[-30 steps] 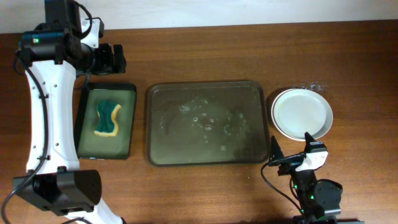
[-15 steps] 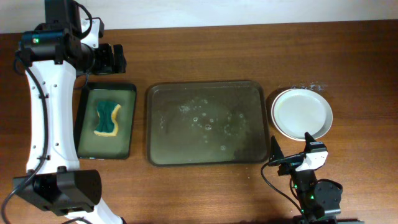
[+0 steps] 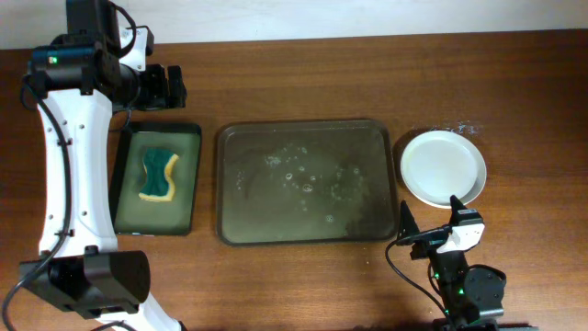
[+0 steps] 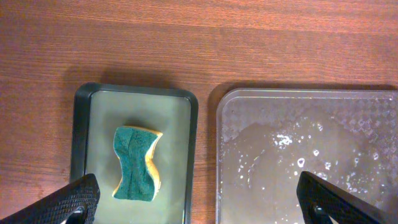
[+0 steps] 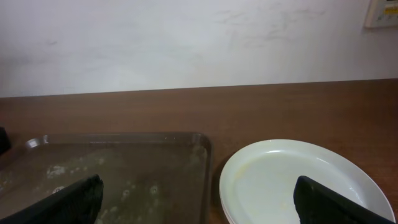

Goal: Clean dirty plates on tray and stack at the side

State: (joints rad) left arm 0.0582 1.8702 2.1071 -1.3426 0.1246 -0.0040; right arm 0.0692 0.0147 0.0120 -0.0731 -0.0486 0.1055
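Note:
The plates [image 3: 443,167] are stacked on the table to the right of the tray; the top one is white and looks clean. The stack also shows in the right wrist view [image 5: 292,180]. The large dark tray [image 3: 306,182] holds only water and suds, and it also shows in the left wrist view [image 4: 311,143] and the right wrist view [image 5: 124,165]. My left gripper [image 3: 173,87] is open and empty, high above the table's back left [image 4: 199,202]. My right gripper [image 3: 430,221] is open and empty, low at the front, just in front of the plates [image 5: 199,199].
A small black tray [image 3: 124,184] stands left of the large tray with a green and yellow sponge [image 3: 158,175] lying in it; the sponge also shows in the left wrist view [image 4: 138,163]. Water drops lie on the wood behind the plates [image 3: 464,129].
The plate stack's outline has become slightly narrower on its right side, as if the top plate settled into line. Neither arm has visibly moved.

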